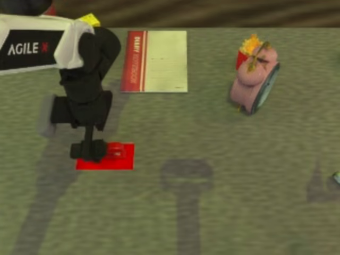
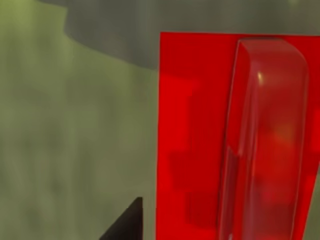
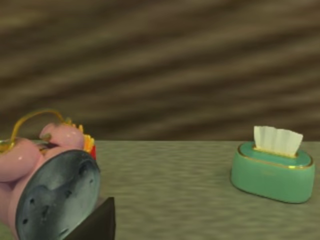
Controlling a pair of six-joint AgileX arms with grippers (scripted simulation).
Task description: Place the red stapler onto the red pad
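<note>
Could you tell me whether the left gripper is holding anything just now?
No, it is empty: the left gripper sits over the flat red pad, beside the glossy red stapler.

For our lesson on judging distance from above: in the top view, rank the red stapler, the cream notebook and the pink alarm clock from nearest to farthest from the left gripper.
1. Red stapler: on the red pad, right beside the left gripper.
2. Cream notebook: toward the table's far edge.
3. Pink alarm clock: far right.

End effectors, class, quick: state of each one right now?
Left end effector: over the red pad beside the red stapler; open or shut cannot be told.
Right end effector: not visible in the top view; state cannot be told.
</note>
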